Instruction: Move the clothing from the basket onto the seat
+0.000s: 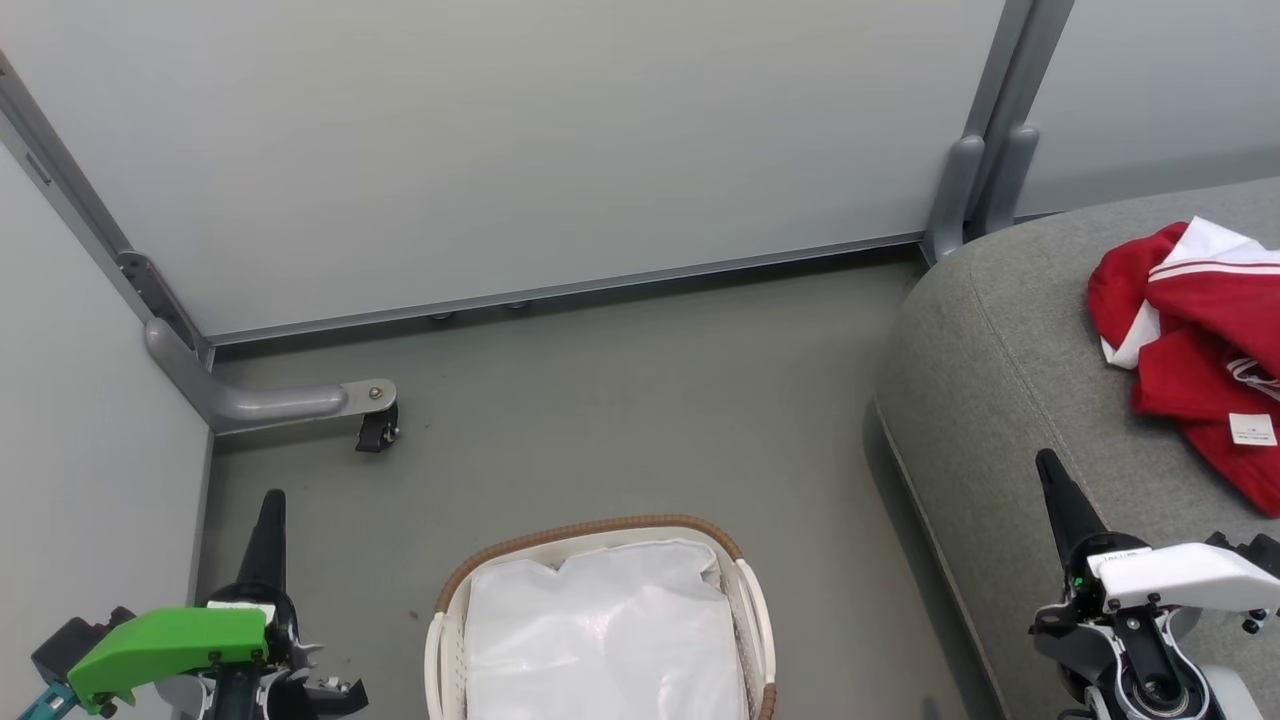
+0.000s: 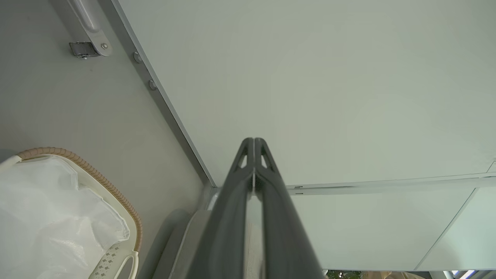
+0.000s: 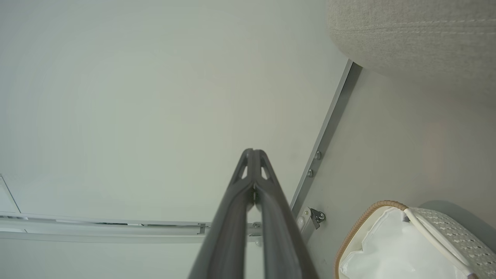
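The clothing, red with white panels and a small white label, lies crumpled on the grey seat at the right of the head view. The white basket with a brown woven rim stands on the floor at bottom centre, and its white liner is all that shows inside it. My left gripper is shut at the lower left, left of the basket, holding nothing. Shut too and holding nothing, my right gripper hovers over the seat's front edge, below the clothing. Both wrist views show fingertips pressed together: the left gripper and the right gripper.
Pale partition panels wall the far side and the left. A grey partition foot with a black caster juts onto the floor at the left. Open grey floor lies between basket, panels and seat. The basket and the seat's edge also appear in the wrist views.
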